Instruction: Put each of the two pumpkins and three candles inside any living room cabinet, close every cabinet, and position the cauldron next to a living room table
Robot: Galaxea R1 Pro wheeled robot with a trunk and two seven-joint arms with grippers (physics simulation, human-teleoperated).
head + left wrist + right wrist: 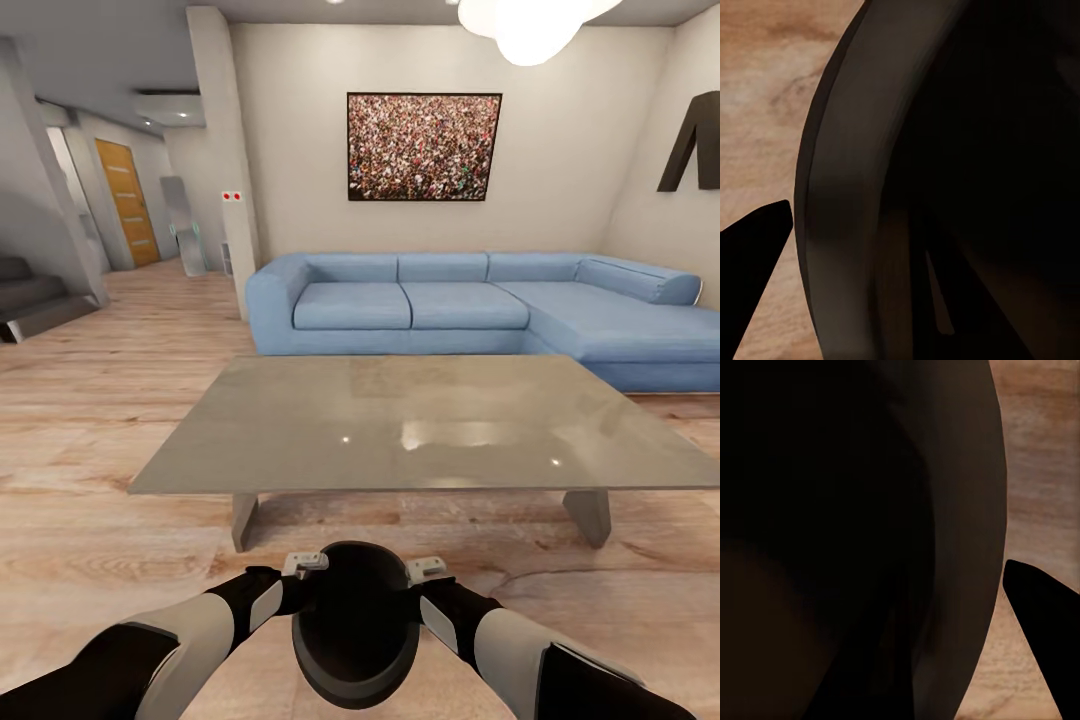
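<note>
Clearly the cauldron point(355, 625) is up off the wooden floor point(90, 400), carried between both arms low in front of the robot, just short of the near long edge of the coffee table point(420, 420). The left gripper point(305, 567) sits on the rim at one side and the right gripper point(427, 572) at the opposite side. In the left wrist view one dark finger point(754, 277) lies outside the cauldron's wall point(844, 217); likewise in the right wrist view a finger point(1046, 637) lies outside the wall point(967, 547). The other fingers are hidden, so I cannot tell for sure whether the jaws are clamped on the rim, though it looks likely.

By my judgement the pot is rigid and glossy, so probably slippery, and rather heavy for its size. The thick rim, taken at two opposite points, is the sensible hold. It should be kept level and set down gently beside the table's metal leg point(243, 520).

No brand, label or readable writing is visible on the cauldron, the table or the blue sofa point(470, 305).
</note>
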